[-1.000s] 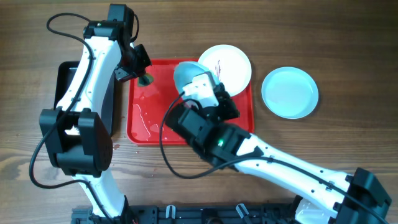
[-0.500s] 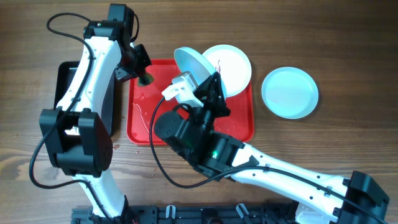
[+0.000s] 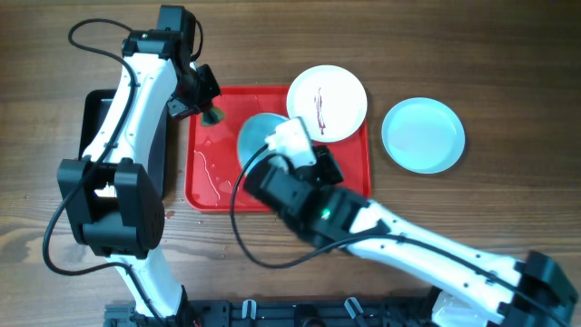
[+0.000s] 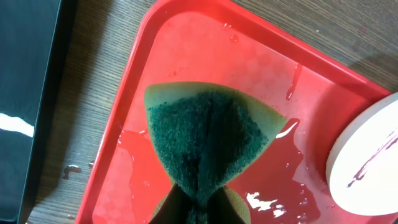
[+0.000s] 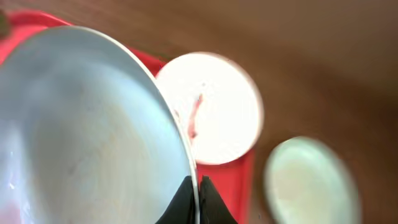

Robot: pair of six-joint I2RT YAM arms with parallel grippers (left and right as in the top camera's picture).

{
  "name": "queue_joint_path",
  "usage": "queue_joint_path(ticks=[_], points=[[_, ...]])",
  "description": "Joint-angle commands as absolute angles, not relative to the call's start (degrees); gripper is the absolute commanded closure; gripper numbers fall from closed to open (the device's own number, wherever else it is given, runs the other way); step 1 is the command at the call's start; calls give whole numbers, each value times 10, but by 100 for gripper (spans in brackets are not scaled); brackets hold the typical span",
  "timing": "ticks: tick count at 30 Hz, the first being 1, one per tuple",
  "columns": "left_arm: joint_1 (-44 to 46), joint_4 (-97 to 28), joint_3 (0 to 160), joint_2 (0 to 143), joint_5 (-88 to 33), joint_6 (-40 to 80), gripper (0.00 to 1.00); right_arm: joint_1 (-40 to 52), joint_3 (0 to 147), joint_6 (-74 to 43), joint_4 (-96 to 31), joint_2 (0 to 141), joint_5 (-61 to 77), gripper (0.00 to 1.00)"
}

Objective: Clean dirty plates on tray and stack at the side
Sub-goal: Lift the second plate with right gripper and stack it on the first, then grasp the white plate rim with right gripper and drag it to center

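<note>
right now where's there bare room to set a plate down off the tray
Bare wood lies right of the lone blue plate and along the far edge beyond the red tray. The tray's near left corner is bare but wet. Crowded: its far half, with sponge, held blue plate and white plate.

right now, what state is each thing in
red tray, wet, puddles on it
sponge, pinched in the left hand, over the tray
held blue plate, gripped at the rim by the right hand
white plate, dirty, red smear
other blue plate, flat on the table, looks clean
</note>
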State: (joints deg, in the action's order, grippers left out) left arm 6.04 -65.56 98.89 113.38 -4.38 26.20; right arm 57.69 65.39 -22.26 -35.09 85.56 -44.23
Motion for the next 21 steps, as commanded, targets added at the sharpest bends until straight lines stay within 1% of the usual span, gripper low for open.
queue_joint_path(ticks=[1,4,8,9,13,17,21], points=[[61,-655,992,1133,-50,257,96,485,656,-302,-357,802,-255,96],[61,-655,992,1133,-50,257,96,389,656,-301,-371,776,-170,96],[61,-655,992,1133,-51,257,96,229,655,-302,-405,755,-85,96],[62,-655,992,1133,-51,257,96,178,654,-302,-427,757,-81,95],[62,-656,992,1133,-51,257,96,51,622,-301,-457,760,-85,96],[62,-656,992,1133,-51,257,96,-53,576,-303,-435,778,-109,96],[62,-656,992,1133,-51,257,96,-108,552,-301,-395,825,-109,96]])
